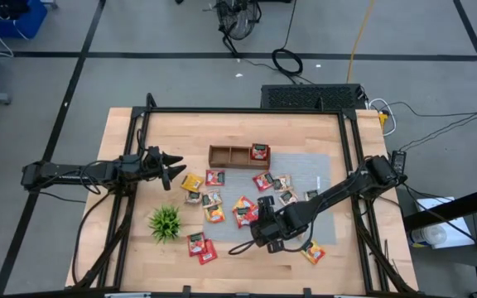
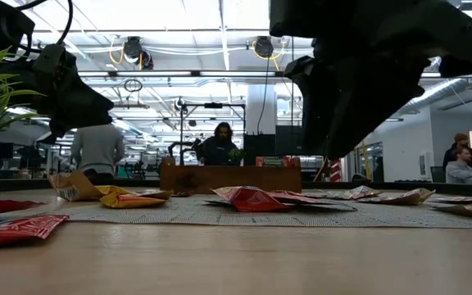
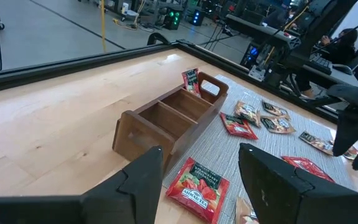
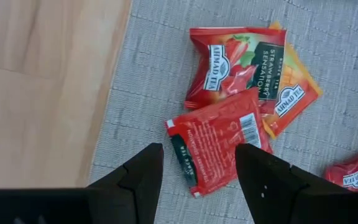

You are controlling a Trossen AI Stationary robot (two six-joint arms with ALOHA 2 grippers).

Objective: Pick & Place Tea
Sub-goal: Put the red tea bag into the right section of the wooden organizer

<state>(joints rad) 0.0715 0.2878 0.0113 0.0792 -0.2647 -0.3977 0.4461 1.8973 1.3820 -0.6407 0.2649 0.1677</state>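
Observation:
Several tea packets lie flat on the grey mat [image 1: 315,175] and on the wood around it. One red packet [image 1: 260,151] stands in the right compartment of the wooden tray [image 1: 240,156]. My right gripper [image 1: 253,222] is open and hovers above a pile of three: a red packet lying face down [image 4: 219,146], a red strawberry packet [image 4: 235,65] and an orange one [image 4: 294,99]. The face-down one shows between its fingers. In the low view this gripper [image 2: 338,123] hangs clear of the packets. My left gripper [image 1: 171,168] waits open left of the tray [image 3: 166,118], with a red packet [image 3: 197,185] in front of it.
A small green plant in a white pot [image 1: 166,222] stands near the table's left front. Two red packets [image 1: 201,247] lie on bare wood by the near edge, and an orange one [image 1: 313,251] lies at the mat's near right corner. People [image 2: 220,147] stand in the room beyond the table.

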